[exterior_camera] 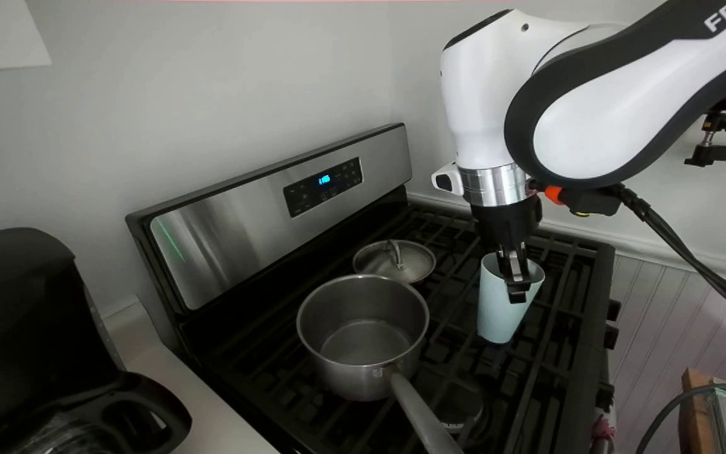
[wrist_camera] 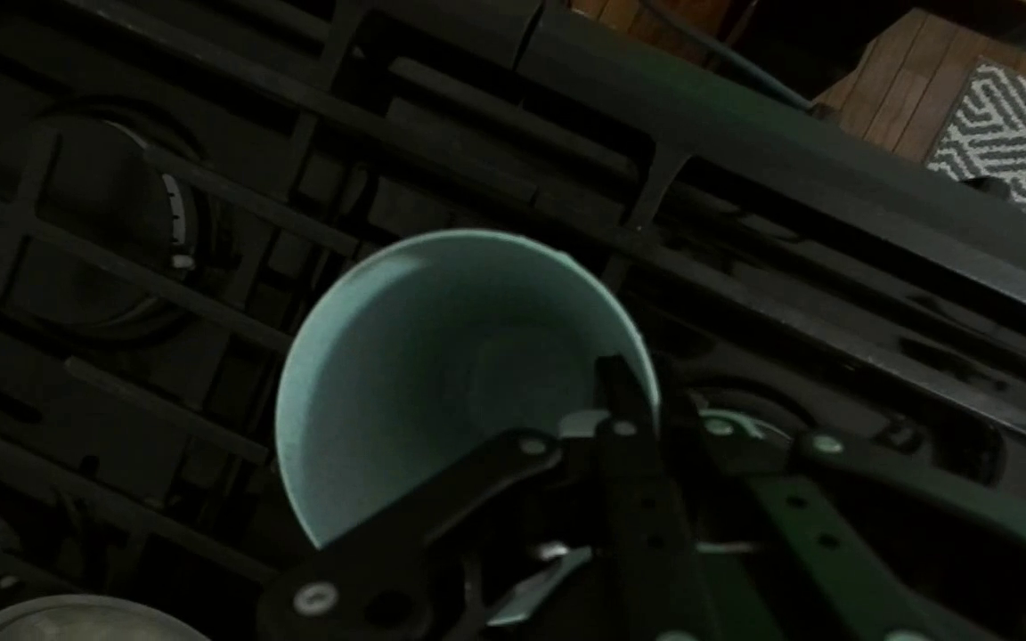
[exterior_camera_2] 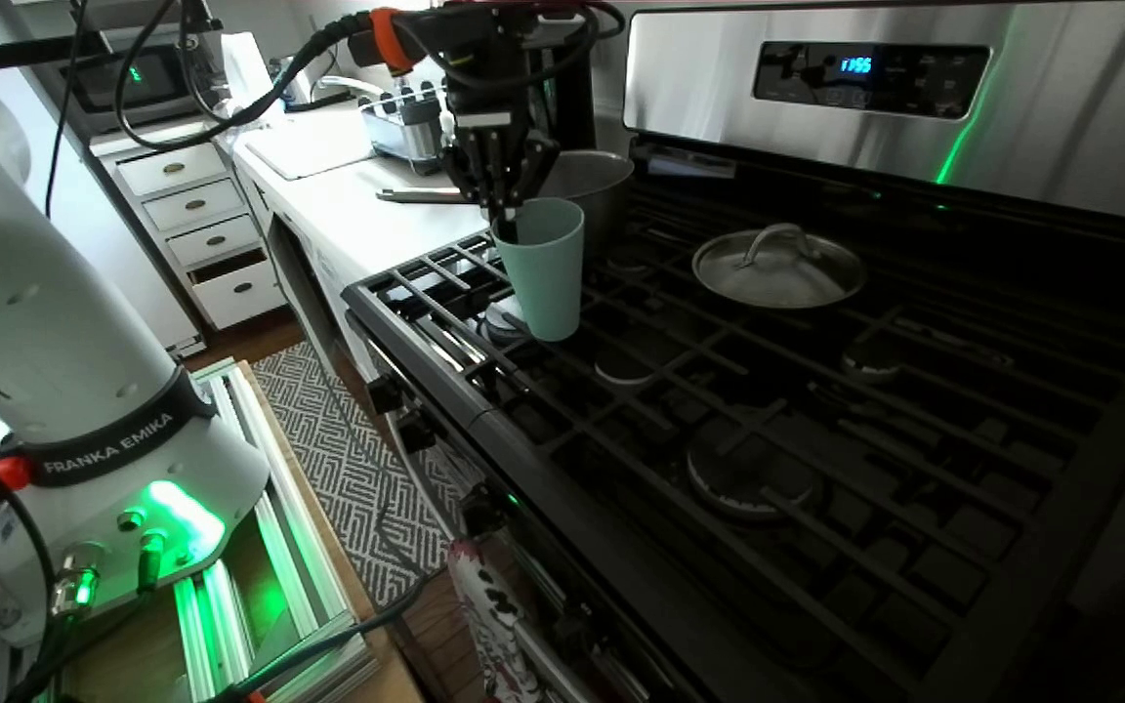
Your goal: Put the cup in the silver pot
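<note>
Cup (wrist_camera: 442,383) in pincer (wrist_camera: 652,393) (finger (wrist_camera: 623,392) inside)

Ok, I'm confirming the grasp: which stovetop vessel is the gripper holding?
The pale blue cup, pinched at its rim by the gripper; the silver pot isn't touched.

Green light (exterior_camera_2: 189,522) floods the robot's base (exterior_camera_2: 133,488); stove grates (exterior_camera_2: 694,342) lie in deep shadow.
A green streak (exterior_camera_2: 978,98) crosses the steel panel (exterior_camera_2: 1070,127) in both exterior views; the wrist view is dim.
</note>
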Action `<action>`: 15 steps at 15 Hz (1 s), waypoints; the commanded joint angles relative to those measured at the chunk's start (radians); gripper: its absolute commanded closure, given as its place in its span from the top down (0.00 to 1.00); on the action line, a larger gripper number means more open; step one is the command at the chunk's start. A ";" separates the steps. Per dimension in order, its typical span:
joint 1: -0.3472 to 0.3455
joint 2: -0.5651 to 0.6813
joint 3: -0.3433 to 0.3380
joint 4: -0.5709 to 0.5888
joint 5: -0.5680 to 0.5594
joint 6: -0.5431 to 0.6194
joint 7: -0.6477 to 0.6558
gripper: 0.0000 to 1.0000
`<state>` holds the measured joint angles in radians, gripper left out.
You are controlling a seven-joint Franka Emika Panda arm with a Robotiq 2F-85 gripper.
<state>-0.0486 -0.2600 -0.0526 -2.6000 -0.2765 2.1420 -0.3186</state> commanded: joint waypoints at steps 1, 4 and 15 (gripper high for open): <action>-0.007 -0.079 -0.001 0.011 -0.038 -0.045 0.012 0.01; -0.010 -0.140 0.015 0.030 -0.104 -0.036 0.035 0.01; 0.017 -0.171 0.005 0.084 -0.095 -0.015 0.018 0.06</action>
<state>-0.0363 -0.4315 -0.0442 -2.5174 -0.3700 2.1303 -0.3014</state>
